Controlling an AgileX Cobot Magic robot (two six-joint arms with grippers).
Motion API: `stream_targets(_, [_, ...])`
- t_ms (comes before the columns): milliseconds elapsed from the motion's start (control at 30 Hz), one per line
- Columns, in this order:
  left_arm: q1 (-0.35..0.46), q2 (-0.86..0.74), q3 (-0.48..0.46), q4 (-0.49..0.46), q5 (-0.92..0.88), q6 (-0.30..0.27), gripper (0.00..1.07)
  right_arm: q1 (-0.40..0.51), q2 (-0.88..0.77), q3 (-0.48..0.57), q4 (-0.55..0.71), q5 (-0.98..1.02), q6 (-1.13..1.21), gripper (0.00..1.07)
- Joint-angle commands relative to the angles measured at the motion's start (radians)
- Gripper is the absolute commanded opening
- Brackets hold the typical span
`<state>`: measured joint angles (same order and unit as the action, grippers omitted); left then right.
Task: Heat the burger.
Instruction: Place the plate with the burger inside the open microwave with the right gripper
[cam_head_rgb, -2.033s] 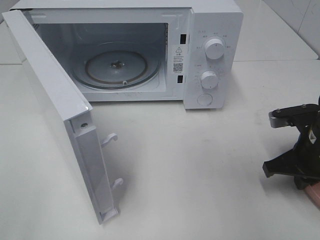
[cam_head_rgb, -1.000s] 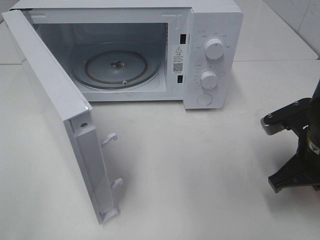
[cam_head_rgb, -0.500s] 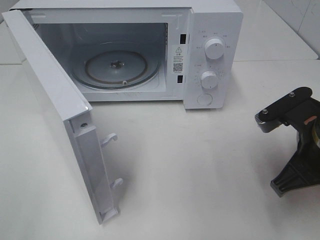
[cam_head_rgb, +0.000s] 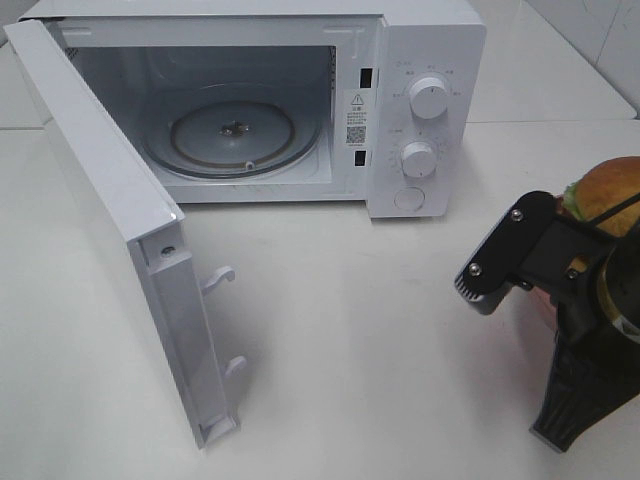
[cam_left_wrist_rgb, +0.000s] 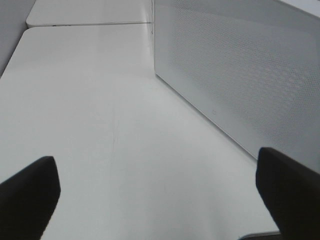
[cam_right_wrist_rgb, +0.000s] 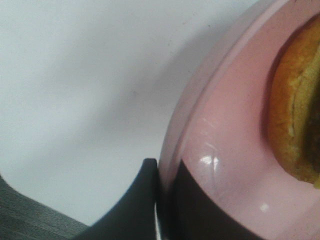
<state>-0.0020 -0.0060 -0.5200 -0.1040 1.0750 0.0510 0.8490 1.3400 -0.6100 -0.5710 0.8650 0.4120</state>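
At right edge, burger (cam_head_rgb: 607, 190) has risen into view. Right gripper (cam_right_wrist_rgb: 161, 195) pinches plate (cam_right_wrist_rgb: 220, 165) rim. Microwave (cam_head_rgb: 430, 60) stands open, ready for loading.

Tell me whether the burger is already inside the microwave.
No, the burger sits at the right edge, outside the microwave, whose glass turntable is bare.

The right arm (cam_head_rgb: 590, 340) moves farther in from the right and tilts up, bringing the burger (cam_head_rgb: 605, 190) on its plate (cam_right_wrist_rgb: 225, 160), rim clamped in its jaws, into view.
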Motion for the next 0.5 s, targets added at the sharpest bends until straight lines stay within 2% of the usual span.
stream_targets(33, [0.001, -0.016, 0.004, -0.006, -0.009, -0.001, 1.0, 0.037, -0.015, 0.004, -0.045, 0.027, -0.044, 0.0])
stream_targets(233, [0.001, -0.016, 0.004, -0.006, -0.009, -0.001, 1.0, 0.132, -0.015, 0.004, -0.046, 0.022, -0.146, 0.0])
stream_targets(500, [0.001, -0.016, 0.004, -0.006, -0.009, -0.001, 1.0, 0.203, -0.015, 0.004, -0.053, -0.001, -0.251, 0.0])
